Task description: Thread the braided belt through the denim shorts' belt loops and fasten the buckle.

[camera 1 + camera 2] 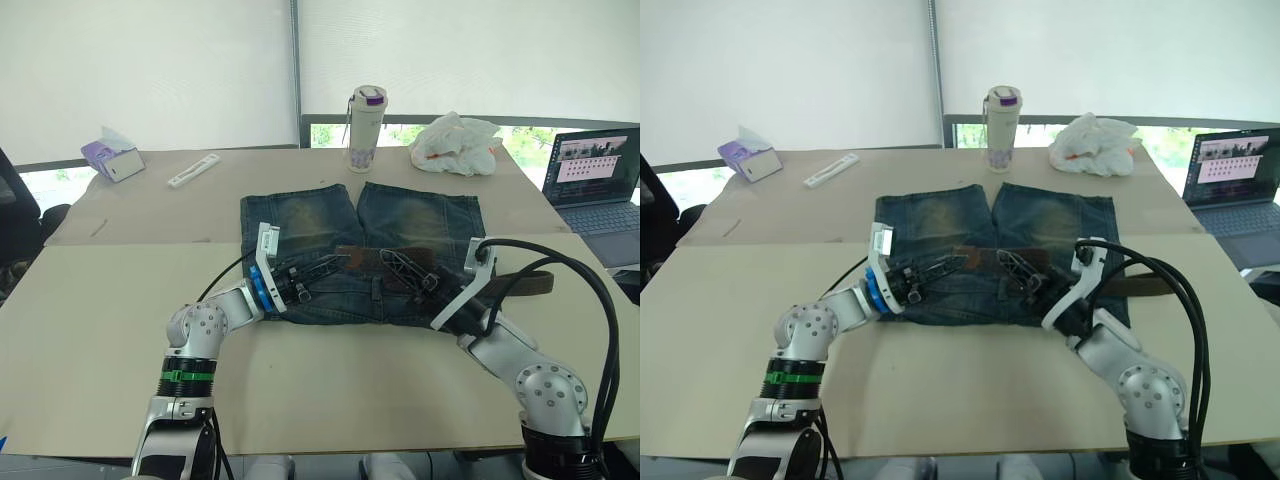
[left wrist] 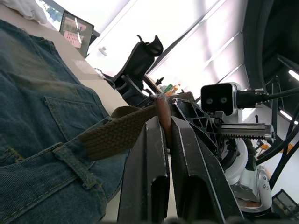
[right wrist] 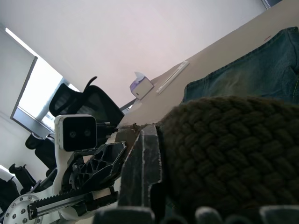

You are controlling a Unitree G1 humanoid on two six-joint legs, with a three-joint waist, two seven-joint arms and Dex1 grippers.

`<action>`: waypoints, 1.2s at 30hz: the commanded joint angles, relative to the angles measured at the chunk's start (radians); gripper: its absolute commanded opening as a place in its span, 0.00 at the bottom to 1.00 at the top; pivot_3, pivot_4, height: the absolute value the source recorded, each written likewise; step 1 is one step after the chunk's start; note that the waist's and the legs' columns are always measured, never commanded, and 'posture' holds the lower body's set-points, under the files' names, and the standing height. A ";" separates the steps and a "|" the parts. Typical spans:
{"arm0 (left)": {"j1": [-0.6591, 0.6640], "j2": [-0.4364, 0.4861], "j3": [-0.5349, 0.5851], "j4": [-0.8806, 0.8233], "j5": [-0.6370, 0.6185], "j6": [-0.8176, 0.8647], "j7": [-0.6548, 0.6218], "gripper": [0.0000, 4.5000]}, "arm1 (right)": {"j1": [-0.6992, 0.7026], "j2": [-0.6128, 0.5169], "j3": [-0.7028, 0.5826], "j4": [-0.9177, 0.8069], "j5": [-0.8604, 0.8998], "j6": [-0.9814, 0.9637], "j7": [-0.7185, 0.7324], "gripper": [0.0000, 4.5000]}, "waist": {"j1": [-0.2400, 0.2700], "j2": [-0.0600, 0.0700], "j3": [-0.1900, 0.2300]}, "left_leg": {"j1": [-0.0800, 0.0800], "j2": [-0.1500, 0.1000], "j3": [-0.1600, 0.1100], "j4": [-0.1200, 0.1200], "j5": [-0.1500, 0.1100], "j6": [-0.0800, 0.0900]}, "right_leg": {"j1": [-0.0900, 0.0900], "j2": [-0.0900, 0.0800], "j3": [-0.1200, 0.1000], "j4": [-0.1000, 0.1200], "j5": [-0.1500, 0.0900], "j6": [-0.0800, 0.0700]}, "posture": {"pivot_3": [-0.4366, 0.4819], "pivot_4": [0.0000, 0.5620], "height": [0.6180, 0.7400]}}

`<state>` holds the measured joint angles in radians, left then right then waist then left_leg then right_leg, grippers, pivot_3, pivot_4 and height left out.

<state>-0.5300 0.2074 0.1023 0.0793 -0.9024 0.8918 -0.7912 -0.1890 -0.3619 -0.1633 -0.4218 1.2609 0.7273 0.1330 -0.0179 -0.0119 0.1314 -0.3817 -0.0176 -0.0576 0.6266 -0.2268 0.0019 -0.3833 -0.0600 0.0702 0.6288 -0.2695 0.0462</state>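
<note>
The denim shorts (image 1: 362, 252) lie flat on the surface (image 1: 120, 300), waistband nearest the robot. Both end effectors, left (image 1: 325, 266) and right (image 1: 395, 264), are clamped on the braided belt (image 1: 375, 259) (2 grips keep it taut), likely to feed it through loops.

The denim shorts (image 1: 362, 250) lie flat on the table (image 1: 90, 330), waistband toward the robot, with the braided belt (image 1: 420, 268) stretched across them and trailing off their right side. The left gripper (image 1: 325, 266) and the right gripper (image 1: 398, 268) sit apart over the waistband, each touching the belt. A bottle (image 1: 365, 128), tissue box (image 1: 112, 156) and laptop (image 1: 595, 182) stand beyond
</note>
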 commanded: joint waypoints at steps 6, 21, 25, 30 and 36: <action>0.004 0.008 -0.016 -0.014 0.019 -0.040 -0.065 0.25 | 0.011 -0.054 -0.059 -0.032 0.030 0.009 0.018 0.00 | 0.000 0.000 0.000 | 0.000 0.000 0.000 0.000 0.000 0.000 | 0.000 0.000 0.000 0.000 0.000 0.000 | 0.48 0.27 1.00; 0.035 0.141 -0.207 0.074 0.401 -0.380 -0.173 0.97 | 0.005 -0.189 -0.107 0.112 -0.077 0.125 -0.096 0.00 | 0.003 0.000 0.000 | -0.001 0.000 0.003 0.000 0.000 0.000 | -0.001 0.000 0.000 -0.001 0.000 0.000 | 0.48 0.27 1.00; 0.052 0.123 -0.214 0.074 0.414 -0.396 -0.175 0.97 | -0.003 -0.236 -0.186 0.125 -0.060 0.124 -0.060 0.00 | 0.006 0.000 0.000 | -0.002 0.000 0.002 0.000 0.000 0.000 | -0.001 -0.001 0.000 -0.001 0.000 0.000 | 0.48 0.27 1.00; 0.064 0.106 -0.219 0.062 0.416 -0.388 -0.173 0.97 | 0.004 -0.332 -0.297 0.139 -0.012 0.155 -0.001 0.00 | 0.005 0.000 0.000 | -0.003 0.000 0.003 0.000 0.000 0.000 | -0.001 -0.001 0.000 -0.001 0.000 0.000 | 0.48 0.27 1.00; 0.064 0.096 -0.232 0.068 0.431 -0.395 -0.181 0.97 | 0.064 -0.398 -0.238 0.071 -0.020 0.231 0.096 0.00 | -0.002 0.000 0.000 | -0.002 0.001 0.004 0.000 0.000 0.000 | 0.000 0.001 0.000 0.000 0.000 0.000 | 0.48 0.27 1.00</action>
<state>-0.4614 0.3069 -0.1315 0.1714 -0.4725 0.5212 -0.9594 -0.1245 -0.7558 -0.4250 -0.2907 1.2372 0.9471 0.1966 -0.0196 -0.0117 0.1312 -0.3840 -0.0167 -0.0531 0.6266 -0.2268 0.0022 -0.3833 -0.0590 0.0703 0.6285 -0.2692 0.0459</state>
